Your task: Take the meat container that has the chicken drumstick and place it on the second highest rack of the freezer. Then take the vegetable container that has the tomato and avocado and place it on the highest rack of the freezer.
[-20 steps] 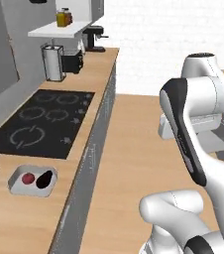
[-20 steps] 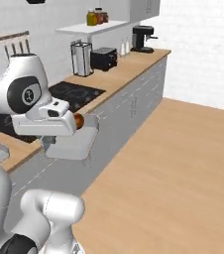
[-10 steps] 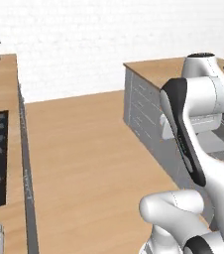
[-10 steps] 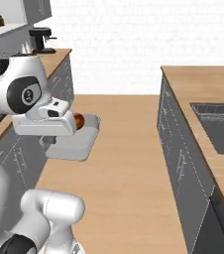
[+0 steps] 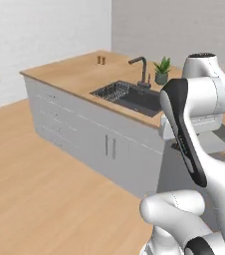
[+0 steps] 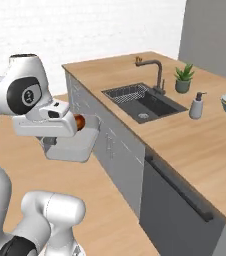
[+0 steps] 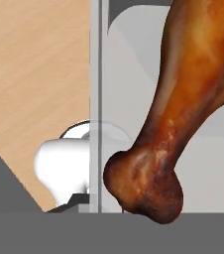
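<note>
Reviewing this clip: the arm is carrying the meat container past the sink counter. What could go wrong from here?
1. The meat container hangs out from the gripper by one edge, so a fast base turn could tilt or drop it.
2. The chicken drumstick lies loose inside, near the rim in the right base view; it might roll out.
3. The tray passes near the counter cabinets and could clip them.

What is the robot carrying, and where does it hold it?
It carries the grey meat container with the chicken drumstick in it. The hold seems to be on the container's near edge, but the fingers are hidden.
</note>
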